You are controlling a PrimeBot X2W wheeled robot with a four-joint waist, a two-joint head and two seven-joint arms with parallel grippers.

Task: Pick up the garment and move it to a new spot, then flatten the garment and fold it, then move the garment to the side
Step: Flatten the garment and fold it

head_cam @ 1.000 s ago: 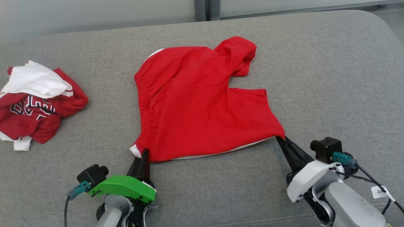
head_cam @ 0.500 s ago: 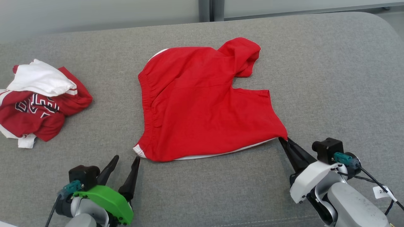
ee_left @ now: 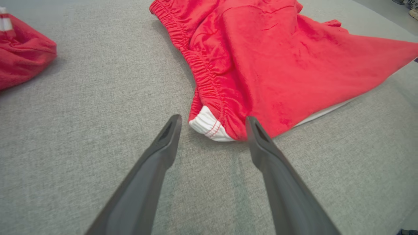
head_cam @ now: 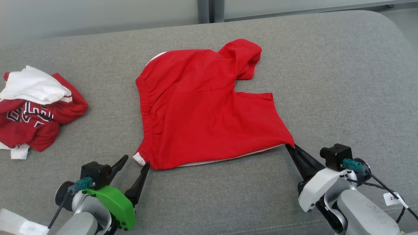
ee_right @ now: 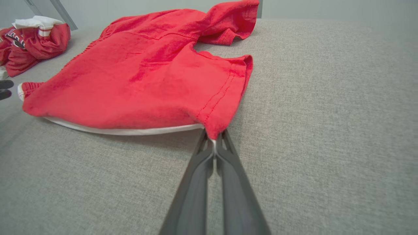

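Observation:
The garment (head_cam: pixel 202 104) is a pair of red shorts with white trim, lying mostly flat in the middle of the grey cushion (head_cam: pixel 343 81); its far leg is bunched up. My left gripper (head_cam: pixel 135 160) stands open just short of the near waistband corner (ee_left: pixel 209 125), touching nothing. My right gripper (head_cam: pixel 289 146) is shut on the near hem corner of the right leg (ee_right: pixel 214 132), which it holds slightly off the cushion. The garment's underside is hidden.
A crumpled heap of red and white clothing (head_cam: pixel 32 111) lies at the far left of the cushion. Bare cushion stretches to the right of the garment (ee_right: pixel 326 98). The cushion's far edge meets a pale wall (head_cam: pixel 98 13).
My left gripper has let go of the waistband corner, opened wide and drawn back a little toward me. The right gripper keeps its hold. The camera has shifted slightly.

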